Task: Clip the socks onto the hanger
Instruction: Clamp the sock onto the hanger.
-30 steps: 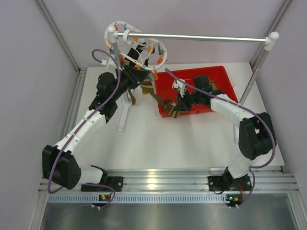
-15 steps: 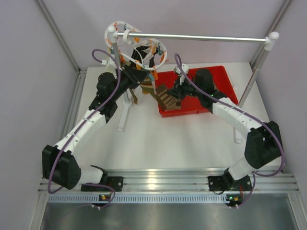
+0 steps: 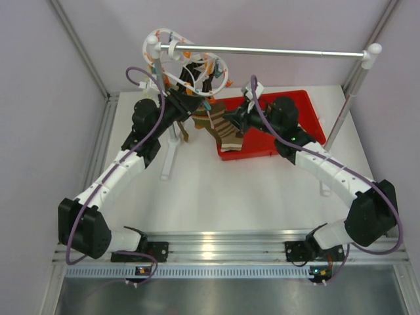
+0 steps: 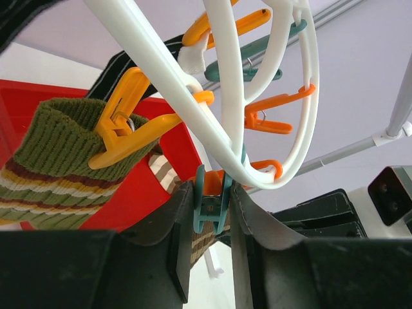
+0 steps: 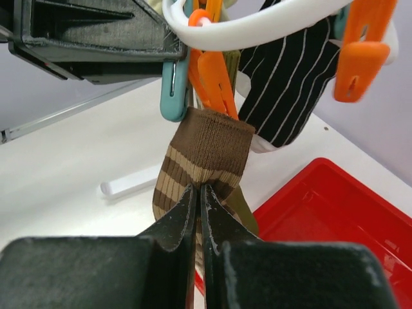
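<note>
Currently: left gripper [image 4: 211, 199] clamped on teal clip [image 4: 210, 214] of hanger [image 4: 161, 76]; right gripper [image 5: 197, 193] pinching brown striped sock [image 5: 209, 145] just beneath.

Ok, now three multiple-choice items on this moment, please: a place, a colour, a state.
1. The hanger hangs at which part of the silver rail? A left end B middle C right end
2. The clip squeezed by the left gripper is A orange B teal C white
3. The right gripper is A wide open B shut on nothing C shut on the brown striped sock
Answers: A, the top view shows it there; B, teal shows in the left wrist view; C, its fingers pinch the cloth.
</note>
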Robot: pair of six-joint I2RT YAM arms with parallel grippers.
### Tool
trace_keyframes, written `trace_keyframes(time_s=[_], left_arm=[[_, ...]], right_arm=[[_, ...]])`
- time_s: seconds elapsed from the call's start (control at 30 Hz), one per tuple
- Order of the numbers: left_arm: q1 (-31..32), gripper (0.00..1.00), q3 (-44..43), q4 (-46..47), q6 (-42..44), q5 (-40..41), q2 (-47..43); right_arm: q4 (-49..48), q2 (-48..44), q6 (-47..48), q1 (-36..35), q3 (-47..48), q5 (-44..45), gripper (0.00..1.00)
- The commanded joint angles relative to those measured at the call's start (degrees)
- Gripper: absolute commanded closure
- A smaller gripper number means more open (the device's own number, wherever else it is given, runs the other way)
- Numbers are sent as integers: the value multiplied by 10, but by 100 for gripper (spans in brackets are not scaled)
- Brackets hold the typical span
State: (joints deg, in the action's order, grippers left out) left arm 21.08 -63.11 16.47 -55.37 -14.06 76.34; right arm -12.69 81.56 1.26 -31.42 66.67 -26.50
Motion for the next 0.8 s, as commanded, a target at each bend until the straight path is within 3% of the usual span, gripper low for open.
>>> trace_keyframes(time_s=[0.0, 0.77], left_arm=[[-4, 100, 8, -10, -3, -2, 8], [-4, 100, 9, -8, -1, -15, 10]], right_arm=[[-30, -24, -2, -8, -8, -12, 100], [-21, 16, -26, -2, 19, -65, 100]])
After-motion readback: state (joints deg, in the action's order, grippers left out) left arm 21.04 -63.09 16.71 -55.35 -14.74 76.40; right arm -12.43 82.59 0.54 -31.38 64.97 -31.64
